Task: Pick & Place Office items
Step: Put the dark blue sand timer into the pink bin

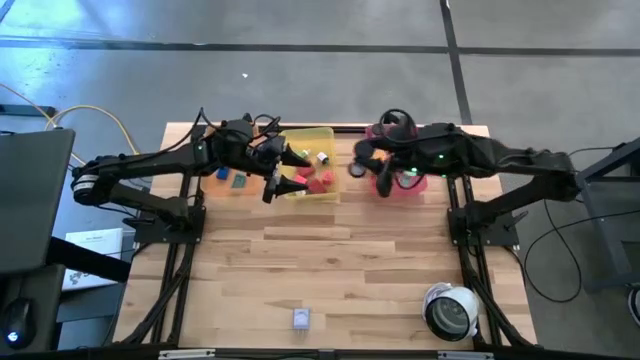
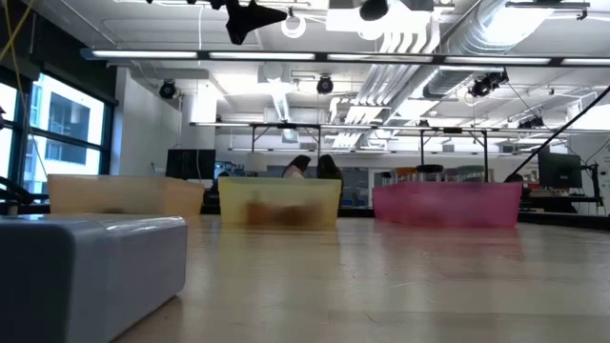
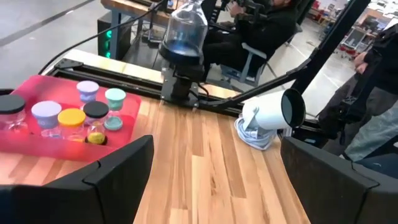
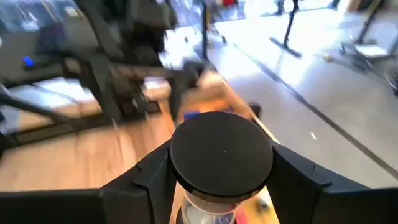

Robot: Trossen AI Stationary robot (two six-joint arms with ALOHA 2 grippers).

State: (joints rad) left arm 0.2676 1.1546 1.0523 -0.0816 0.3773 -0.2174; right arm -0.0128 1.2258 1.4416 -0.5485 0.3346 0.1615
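The left gripper [image 1: 288, 170] hovers over the left edge of the yellow tray [image 1: 325, 133] in the upper middle of the high view, its fingers [image 3: 112, 180] spread wide and holding nothing. Inside that tray lie several small office items, among them red cubes [image 1: 318, 181] and a white cube [image 1: 322, 157]. To its left the orange tray [image 1: 232, 181] holds a dark flat piece [image 1: 239, 181].

The right gripper [image 4: 221, 171] is above the pink tray [image 1: 410, 186], right of the yellow one, with its fingers clamped on either side of a black-lidded jar [image 4: 221, 155].

The left wrist view shows capped jars [image 3: 71, 116] in purple, orange, black and teal standing in the pink tray.

A lavender cube [image 1: 302, 319] rests alone near the bottom middle of the table [image 1: 350, 250], and the white-grey round device [image 1: 452, 310] lies at the lower right.
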